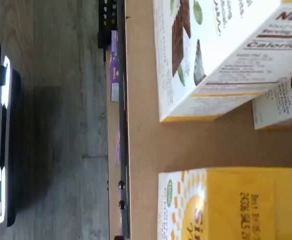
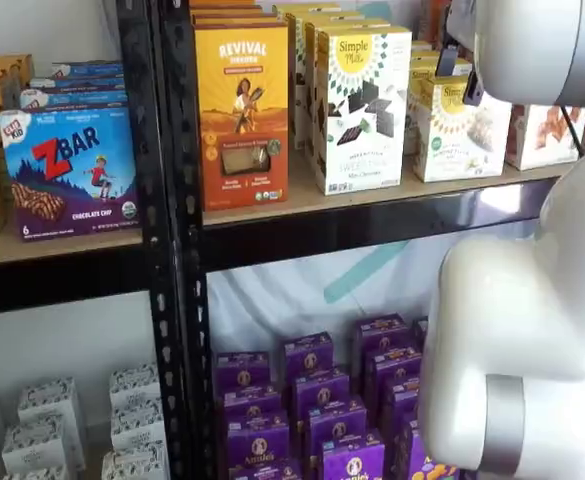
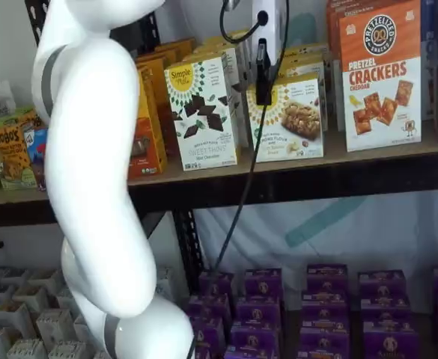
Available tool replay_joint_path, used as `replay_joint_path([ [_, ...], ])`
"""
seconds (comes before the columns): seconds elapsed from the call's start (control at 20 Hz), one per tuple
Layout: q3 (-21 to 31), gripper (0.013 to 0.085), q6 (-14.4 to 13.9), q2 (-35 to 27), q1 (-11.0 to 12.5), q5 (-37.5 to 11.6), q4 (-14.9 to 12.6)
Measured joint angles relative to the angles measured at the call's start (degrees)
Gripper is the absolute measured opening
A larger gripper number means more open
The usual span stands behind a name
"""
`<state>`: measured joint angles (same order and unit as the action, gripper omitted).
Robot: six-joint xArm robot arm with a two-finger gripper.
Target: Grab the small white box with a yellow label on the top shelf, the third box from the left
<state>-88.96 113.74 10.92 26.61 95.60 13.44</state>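
Observation:
The small white box (image 3: 297, 120) stands on the top shelf (image 3: 278, 166), a tan board with a black front beam. It has a yellow sunburst logo and a cookie picture, and it also shows in a shelf view (image 2: 462, 130). My gripper (image 3: 263, 96) hangs from above right in front of the box's left part. Two black fingers show, apart, with a cable beside them, so it is open. The wrist view shows the box's yellow top (image 1: 235, 202) and the tan shelf board (image 1: 146, 150) close below.
A taller white Simple Mills box with dark squares (image 3: 202, 112) stands just left of the small box, and an orange Revival box (image 2: 242, 110) is further left. A pretzel crackers box (image 3: 379, 75) stands to the right. Purple boxes (image 2: 312, 400) fill the lower shelf. My white arm (image 3: 99, 187) fills the foreground.

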Motion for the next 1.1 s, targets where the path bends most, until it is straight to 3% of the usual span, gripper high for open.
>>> replay_joint_path([
  [0.45,-0.1,0.085,-1.1,-0.6,-2.2,0.6,-4.8],
  [1.1,2.2,0.085,-2.1,-0.1,-3.7,-1.0,-6.6],
])
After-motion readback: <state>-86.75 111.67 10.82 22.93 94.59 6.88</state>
